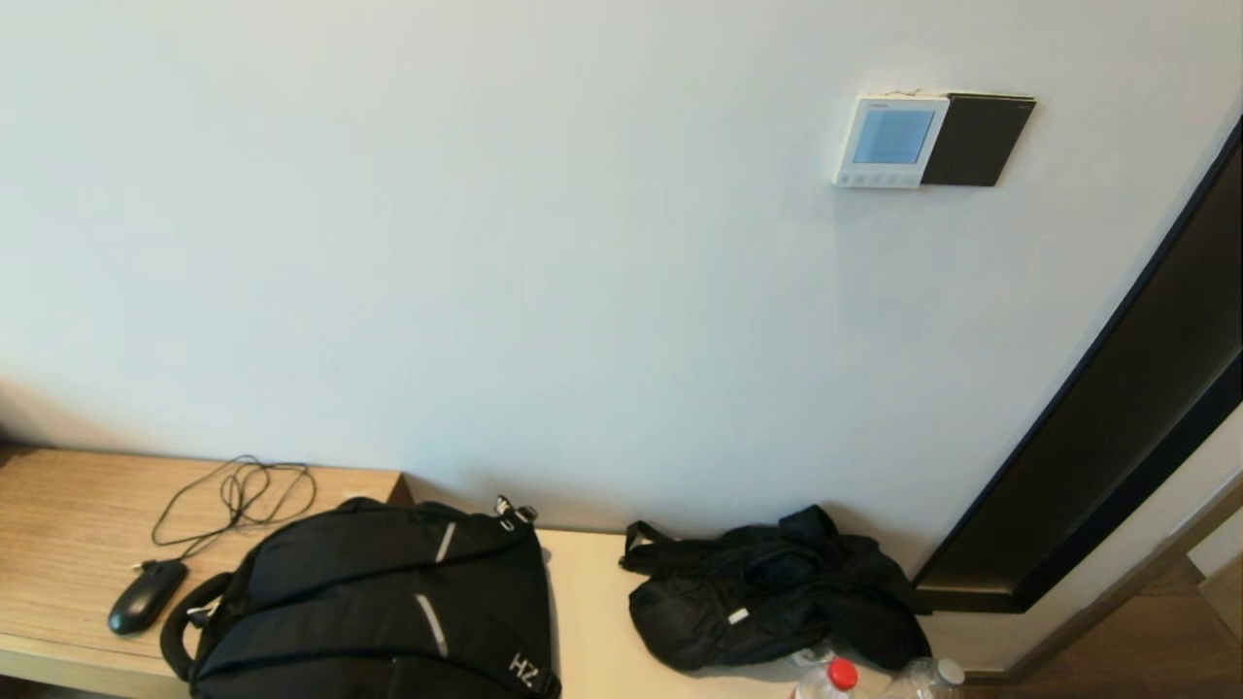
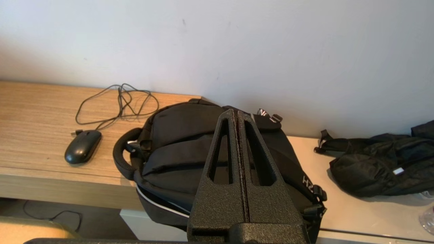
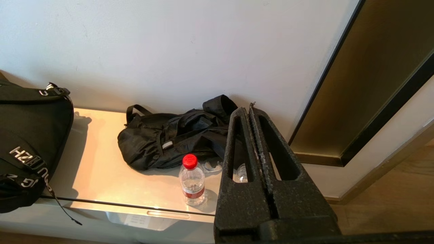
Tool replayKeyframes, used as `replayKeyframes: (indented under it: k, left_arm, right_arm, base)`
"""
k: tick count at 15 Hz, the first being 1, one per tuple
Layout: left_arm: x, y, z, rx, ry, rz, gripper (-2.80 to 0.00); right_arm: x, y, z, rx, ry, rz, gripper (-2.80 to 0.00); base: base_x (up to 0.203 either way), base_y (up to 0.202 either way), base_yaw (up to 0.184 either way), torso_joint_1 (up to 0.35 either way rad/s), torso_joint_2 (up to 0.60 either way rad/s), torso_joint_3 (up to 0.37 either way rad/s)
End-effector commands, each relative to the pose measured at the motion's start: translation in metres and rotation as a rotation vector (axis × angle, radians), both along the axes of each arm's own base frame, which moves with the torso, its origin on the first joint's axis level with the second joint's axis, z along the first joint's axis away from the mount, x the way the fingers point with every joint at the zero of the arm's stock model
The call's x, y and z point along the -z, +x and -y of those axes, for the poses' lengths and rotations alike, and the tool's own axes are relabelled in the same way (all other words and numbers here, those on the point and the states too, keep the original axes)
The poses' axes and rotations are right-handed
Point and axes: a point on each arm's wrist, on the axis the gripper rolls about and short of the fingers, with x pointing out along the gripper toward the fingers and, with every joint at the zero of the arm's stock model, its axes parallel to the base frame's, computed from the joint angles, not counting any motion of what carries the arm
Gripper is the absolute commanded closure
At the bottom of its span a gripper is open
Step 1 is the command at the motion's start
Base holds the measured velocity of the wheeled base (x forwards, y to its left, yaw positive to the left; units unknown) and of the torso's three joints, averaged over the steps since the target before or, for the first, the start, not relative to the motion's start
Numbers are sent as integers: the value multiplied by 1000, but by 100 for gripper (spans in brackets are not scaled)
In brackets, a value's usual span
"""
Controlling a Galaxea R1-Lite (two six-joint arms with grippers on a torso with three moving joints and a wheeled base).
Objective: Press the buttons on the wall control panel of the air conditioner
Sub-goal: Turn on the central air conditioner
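A: How are the tools held?

B: The right tool is seen clenched, its two dark, rough-grained fingers pressed flat together with nothing between them. It is poised low, over the pale table near a red-capped bottle and a crumpled black bag. The left tool is likewise clenched on nothing, above a black backpack; a black mouse with a looped cable lies beyond on the wooden part of the table.

A: And where is the control panel?

B: It is mounted high on the plain wall, toward the robot's right. The control panel is a white, squarish plastic unit with a grey-blue screen; its small buttons are set in a row along the lower edge, the row running level across the wall. A dark flat plate touches its right side.

A: Which arm is better placed?

B: The right arm is judged nearer, since the panel lies above the right end of the table. From the tool, the panel lies up and forward; neither tool is seen in the head view, so both are taken to be well below it.
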Motion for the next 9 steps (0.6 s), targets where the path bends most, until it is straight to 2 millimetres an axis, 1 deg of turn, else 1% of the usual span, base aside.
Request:
replayKeyframes:
  k: [1, 9]
  left_arm:
    - [0, 0, 0, 0, -1, 1, 0]
    - [0, 0, 0, 0, -1, 0, 0]
  right_arm:
    - [0, 0, 0, -2, -1, 3, 0]
    - [0, 0, 0, -1, -1, 5, 0]
  base:
    - [0, 0, 0, 0, 0, 0]
    - [0, 0, 0, 0, 0, 0]
